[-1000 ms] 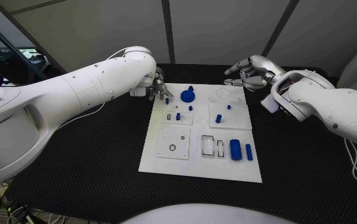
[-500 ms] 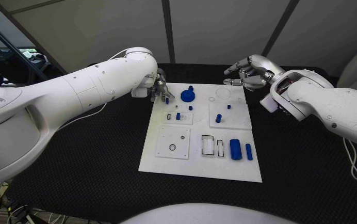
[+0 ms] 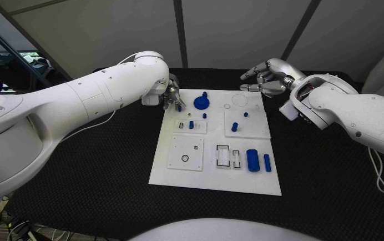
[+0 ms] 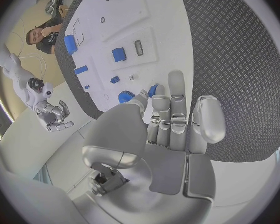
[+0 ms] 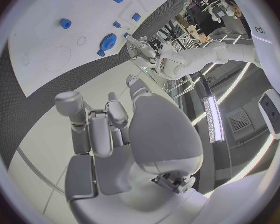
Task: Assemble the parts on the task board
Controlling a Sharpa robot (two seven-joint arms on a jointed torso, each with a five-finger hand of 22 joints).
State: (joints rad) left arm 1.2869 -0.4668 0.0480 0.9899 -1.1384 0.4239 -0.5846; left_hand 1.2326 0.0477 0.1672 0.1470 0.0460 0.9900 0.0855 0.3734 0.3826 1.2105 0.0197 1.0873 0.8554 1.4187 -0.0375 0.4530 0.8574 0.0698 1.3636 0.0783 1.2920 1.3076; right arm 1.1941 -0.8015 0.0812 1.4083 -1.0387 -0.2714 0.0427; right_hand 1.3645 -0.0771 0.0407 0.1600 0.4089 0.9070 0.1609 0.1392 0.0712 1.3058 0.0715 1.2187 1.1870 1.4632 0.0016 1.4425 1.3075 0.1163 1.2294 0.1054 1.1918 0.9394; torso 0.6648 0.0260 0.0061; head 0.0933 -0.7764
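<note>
The white task board lies in the middle of the black table. My left hand hovers at its far left corner over a small blue part, holding nothing; the same part shows under the fingertips in the head view. Beside it on the board stands a blue gear-shaped part. My right hand hangs above the board's far right corner, fingers apart, holding nothing. Two blue cylinders lie at the near right of the board.
Several small blue pegs stand in the board's middle blocks. Empty outlined slots and a round hole sit in the near blocks. Black table surrounds the board on all sides.
The left hand's fingers have shifted very slightly at the board's far left corner with nothing in them. The right hand has stayed in place.
</note>
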